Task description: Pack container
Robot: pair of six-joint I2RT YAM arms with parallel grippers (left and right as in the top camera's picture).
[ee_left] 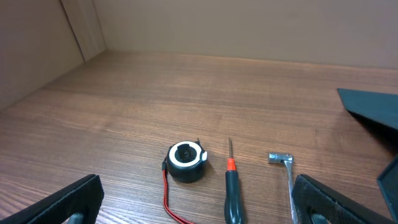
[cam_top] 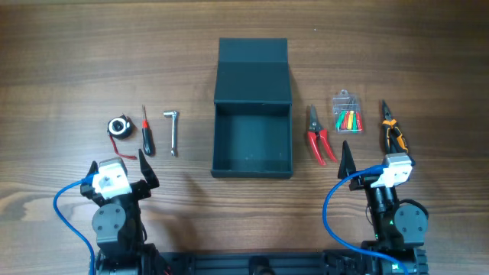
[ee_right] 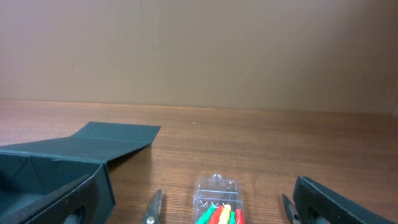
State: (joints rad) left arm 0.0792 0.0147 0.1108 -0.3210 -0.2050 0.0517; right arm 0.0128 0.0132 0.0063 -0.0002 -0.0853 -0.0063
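Observation:
The container is a dark teal-grey box in the middle of the table, open and empty, with its flap lid folded back. My left gripper stands open near the front edge, in front of a round black-and-white reel with a red strap, a red-and-black screwdriver and a metal L-shaped wrench. My right gripper is open too, with nothing between its fingers. Ahead of it lie red-handled cutters, a clear case of coloured bits and orange-and-black pliers.
The tools lie in two rows, one on each side of the box. In the left wrist view a corner of the container shows at the right edge. A tan wall closes off the table's far side.

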